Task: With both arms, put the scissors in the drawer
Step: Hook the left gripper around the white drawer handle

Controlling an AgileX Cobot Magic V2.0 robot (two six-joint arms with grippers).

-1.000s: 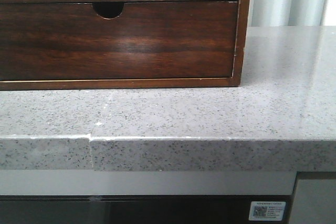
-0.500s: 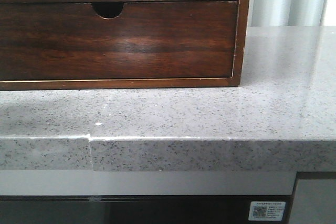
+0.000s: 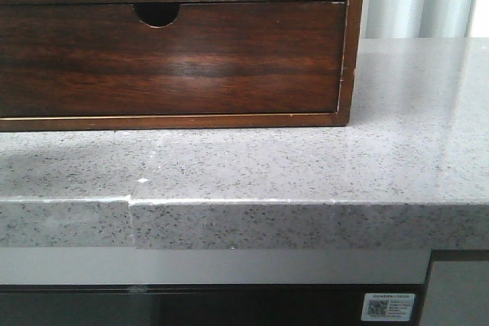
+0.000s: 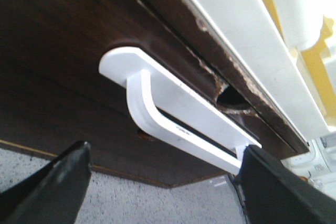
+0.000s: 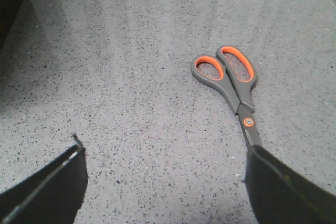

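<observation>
Scissors [image 5: 234,88] with grey handles and orange-lined finger loops are lying flat on the speckled grey bench [image 5: 147,77], shown only by the right wrist camera. Their loops are pointing away from the right pincer [image 5: 165,182], and the blade end is running in beneath one of its dark fingers [image 5: 286,187], so the tips are hidden. The right pincer is hanging over the bench with its fingers spread wide, gripping nothing; whether that finger is touching the blades, I cannot tell.

The drawer [image 4: 63,51], a glossy dark brown wooden front, is filling most of the left wrist view. A white round-cornered handle [image 4: 173,114] is standing off its surface, and the left pincer [image 4: 165,182] is sitting just before it with its fingers [image 4: 55,184] wide apart, one to each side of the handle and not closed on it. Contact with the handle is not clear from this angle. A worn, chipped edge is showing along the wood beside a white strip.

In the front view a dark wooden cabinet [image 3: 348,51] is resting on the bench, near its front edge. A lower drawer front [image 3: 176,59] with a half-round finger notch is sitting shut within the cabinet. Neither arm is appearing in the front view.
</observation>
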